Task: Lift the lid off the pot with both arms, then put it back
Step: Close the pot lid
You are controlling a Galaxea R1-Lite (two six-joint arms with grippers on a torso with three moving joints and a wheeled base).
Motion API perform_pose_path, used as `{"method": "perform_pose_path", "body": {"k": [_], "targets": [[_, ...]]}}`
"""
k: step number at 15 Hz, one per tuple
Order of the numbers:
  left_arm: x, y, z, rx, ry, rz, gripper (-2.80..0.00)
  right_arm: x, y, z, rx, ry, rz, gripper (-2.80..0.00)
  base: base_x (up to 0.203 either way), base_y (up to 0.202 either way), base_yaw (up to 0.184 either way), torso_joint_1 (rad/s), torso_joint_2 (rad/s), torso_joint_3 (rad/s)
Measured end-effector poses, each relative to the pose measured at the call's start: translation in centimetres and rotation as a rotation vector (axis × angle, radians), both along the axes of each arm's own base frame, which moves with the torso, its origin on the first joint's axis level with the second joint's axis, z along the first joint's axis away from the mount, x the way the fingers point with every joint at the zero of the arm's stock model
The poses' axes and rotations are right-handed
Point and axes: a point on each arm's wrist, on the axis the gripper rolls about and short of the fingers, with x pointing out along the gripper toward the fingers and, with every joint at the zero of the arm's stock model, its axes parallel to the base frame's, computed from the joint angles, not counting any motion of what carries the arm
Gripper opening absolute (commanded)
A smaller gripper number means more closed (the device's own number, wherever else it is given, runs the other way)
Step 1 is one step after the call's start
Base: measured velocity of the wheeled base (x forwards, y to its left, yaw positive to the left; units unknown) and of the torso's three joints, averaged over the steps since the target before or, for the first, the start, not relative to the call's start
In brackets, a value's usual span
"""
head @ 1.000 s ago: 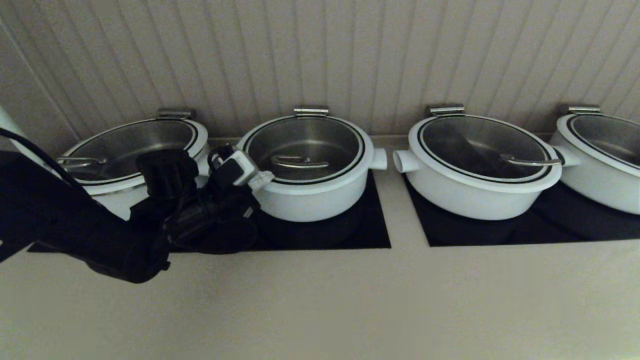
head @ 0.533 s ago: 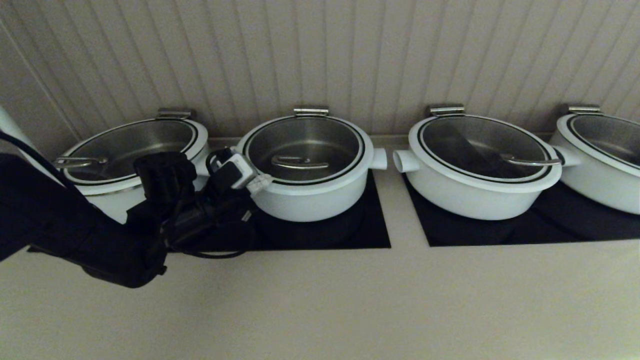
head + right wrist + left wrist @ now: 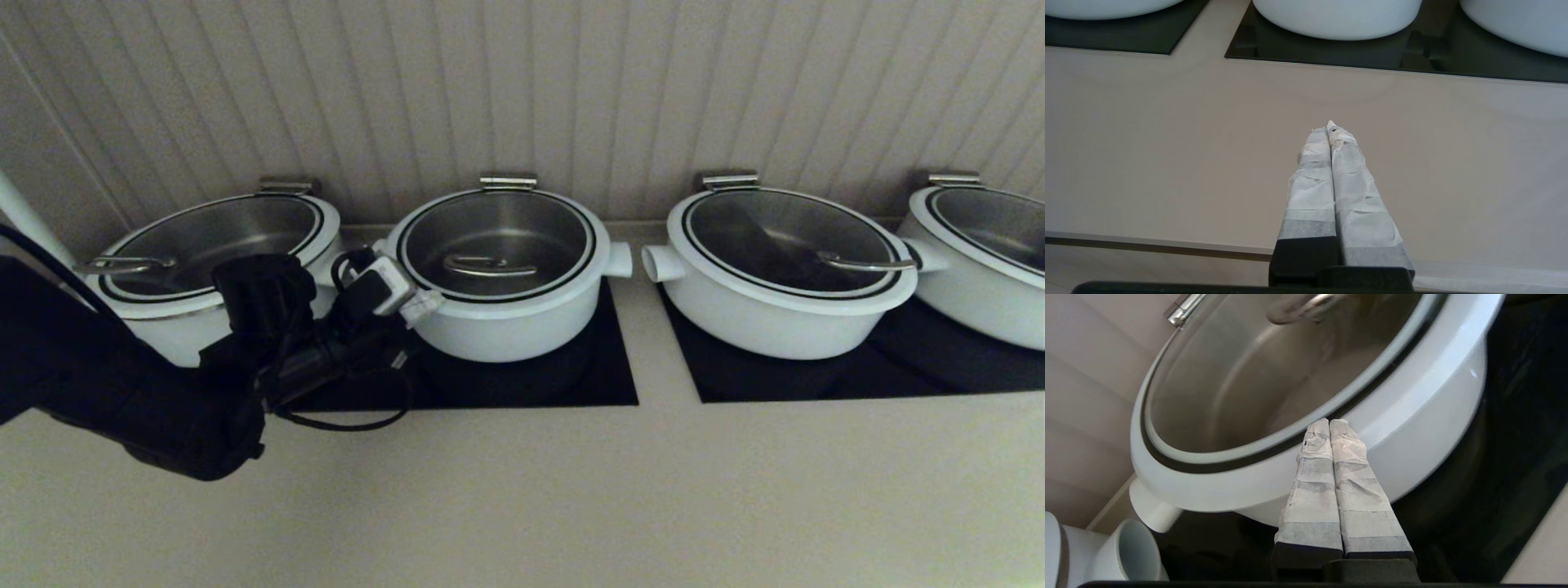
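The pot (image 3: 510, 327) is the wide white one, second from the left, on a black cooktop. The lid (image 3: 498, 233) sits on it, its arched steel handle (image 3: 488, 265) at the centre. My left gripper (image 3: 426, 302) is shut and empty, its tips at the pot's left rim. In the left wrist view the taped fingers (image 3: 1310, 457) are pressed together, the tips of the left gripper (image 3: 1329, 422) against the pot's white rim (image 3: 1433, 404), just outside the lid's glass (image 3: 1241, 384). My right gripper (image 3: 1329, 127) is shut and empty above the bare counter, out of the head view.
A wide white pot (image 3: 204, 327) stands close behind my left arm. Two more wide pots (image 3: 775, 318) (image 3: 980, 302) stand to the right on a second black cooktop (image 3: 898, 371). A ribbed wall runs behind them. The beige counter (image 3: 571, 490) lies in front.
My left arm has drawn slightly left and back towards me; the gripper tips have slid a little along the pot's left rim. The lid and pot have not moved.
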Motion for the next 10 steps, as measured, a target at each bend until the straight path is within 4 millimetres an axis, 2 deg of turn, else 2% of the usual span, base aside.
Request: {"method": "perform_pose_path", "body": {"k": [10], "targets": [[-1.0, 0.3, 1.4, -0.011, -0.030, 0.002, -2.80, 0.0, 0.0, 0.0, 0.000, 0.000, 0.000, -2.80, 0.000, 0.000, 0.000, 0.000, 0.00, 0.000]]}}
